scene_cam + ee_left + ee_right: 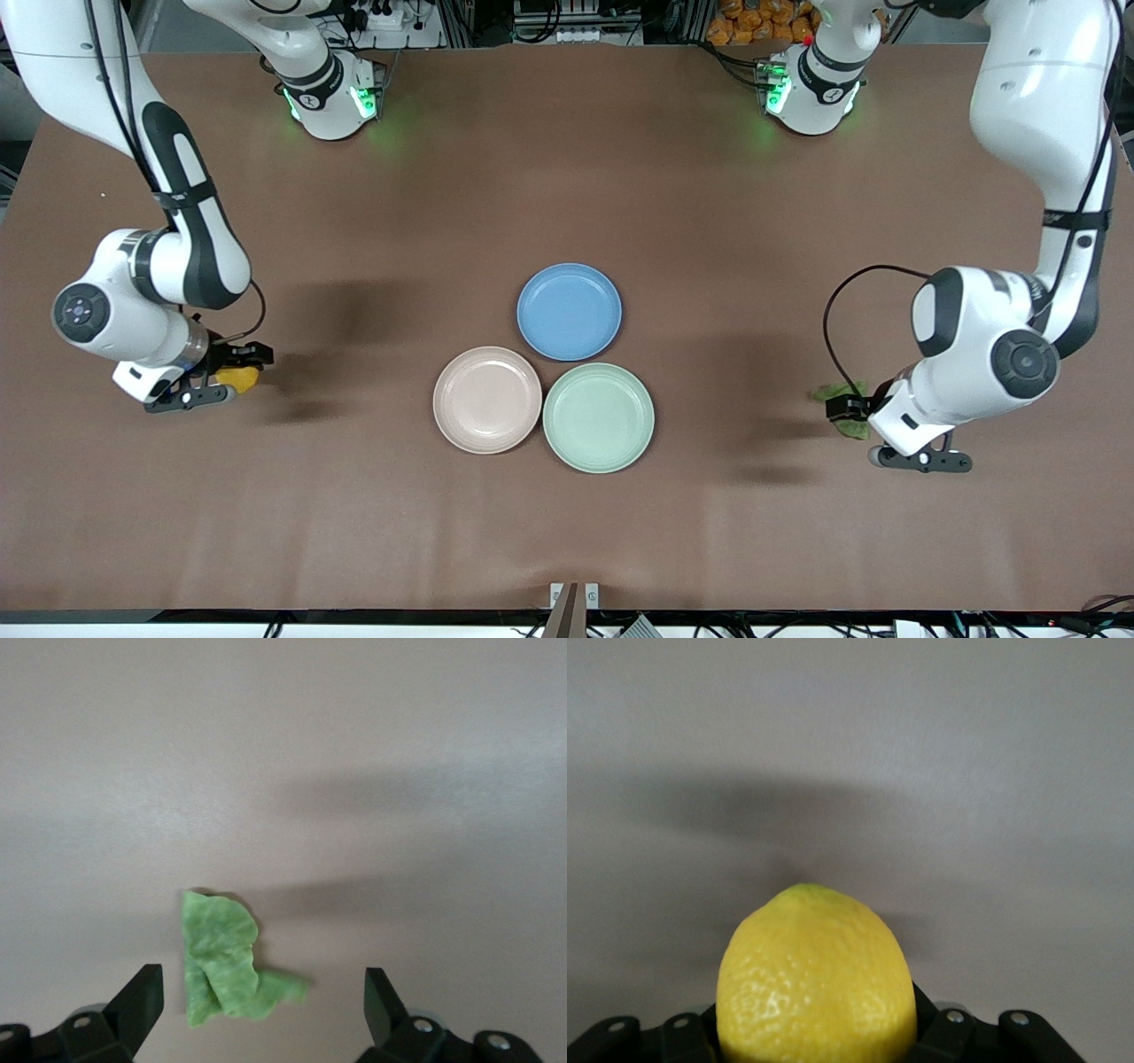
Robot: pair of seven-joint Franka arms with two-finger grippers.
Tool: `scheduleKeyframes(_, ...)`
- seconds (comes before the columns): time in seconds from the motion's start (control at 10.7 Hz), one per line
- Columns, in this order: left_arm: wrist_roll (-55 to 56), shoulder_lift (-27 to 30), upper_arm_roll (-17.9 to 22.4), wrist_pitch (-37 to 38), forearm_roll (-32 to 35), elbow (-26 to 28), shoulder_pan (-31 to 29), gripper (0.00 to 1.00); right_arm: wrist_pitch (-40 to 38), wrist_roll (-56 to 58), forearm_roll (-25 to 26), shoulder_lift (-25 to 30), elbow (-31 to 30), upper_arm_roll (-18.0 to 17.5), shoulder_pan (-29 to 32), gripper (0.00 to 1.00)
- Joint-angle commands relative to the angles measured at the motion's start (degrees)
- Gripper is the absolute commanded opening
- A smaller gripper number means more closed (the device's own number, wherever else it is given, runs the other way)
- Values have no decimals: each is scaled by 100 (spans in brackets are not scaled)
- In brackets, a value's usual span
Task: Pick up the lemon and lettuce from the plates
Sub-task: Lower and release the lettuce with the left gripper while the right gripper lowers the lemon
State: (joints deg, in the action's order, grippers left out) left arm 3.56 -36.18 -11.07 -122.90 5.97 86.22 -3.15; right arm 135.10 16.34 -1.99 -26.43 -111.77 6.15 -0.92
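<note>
The lemon [241, 379] is in my right gripper [229, 376], low over the bare table toward the right arm's end; the jaws are shut on it. In the right wrist view the lemon [815, 983] fills the gap of the gripper [815, 1032]. The lettuce [833, 392] lies on the table toward the left arm's end. My left gripper [849, 413] is open well above it. In the left wrist view the lettuce [221, 957] lies flat below the open fingers of the gripper [263, 992], touching neither. The beige-pink plate [487, 400] and the mint green plate [598, 416] sit empty mid-table.
An empty blue plate [569, 311] touches only the mint green plate and lies farther from the front camera. The brown table top [567, 177] stretches between the arm bases.
</note>
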Motion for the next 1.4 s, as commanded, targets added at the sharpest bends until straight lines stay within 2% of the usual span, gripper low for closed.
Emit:
scheduleKeyframes(0.0, -145, 506, -62, 336, -140, 132, -10, 100, 569, 80, 58, 332, -784, -87, 118, 49)
scheduleKeyframes(0.47, -145, 1261, -71, 916, -149, 141, -19, 100, 1141, 115, 49, 244, -1110, -87, 188, 50)
scheduleKeyframes(0.56, -153, 1489, -62, 1091, -140, 141, -19, 100, 1150, 115, 49, 209, -1101, -87, 188, 58)
scheduleKeyframes(0.65, -154, 1700, -62, 1232, -140, 149, -36, 100, 1150, 80, 23, 191, -1084, -87, 180, 100)
scheduleKeyframes(0.93, 188, 2254, -71, 1698, -149, 158, -1, 100, 1080, 27, 5, 200, -1040, -87, 153, 100)
scheduleKeyframes(1.12, 364, 2475, -255, 1997, -149, 141, -18, 100, 967, 36, 5, 209, -926, -87, 136, 100)
scheduleKeyframes(1.3, 277, 2528, -308, 2173, -70, 132, -19, 100, 75, 36, -30, 226, -436, -87, 153, 100)
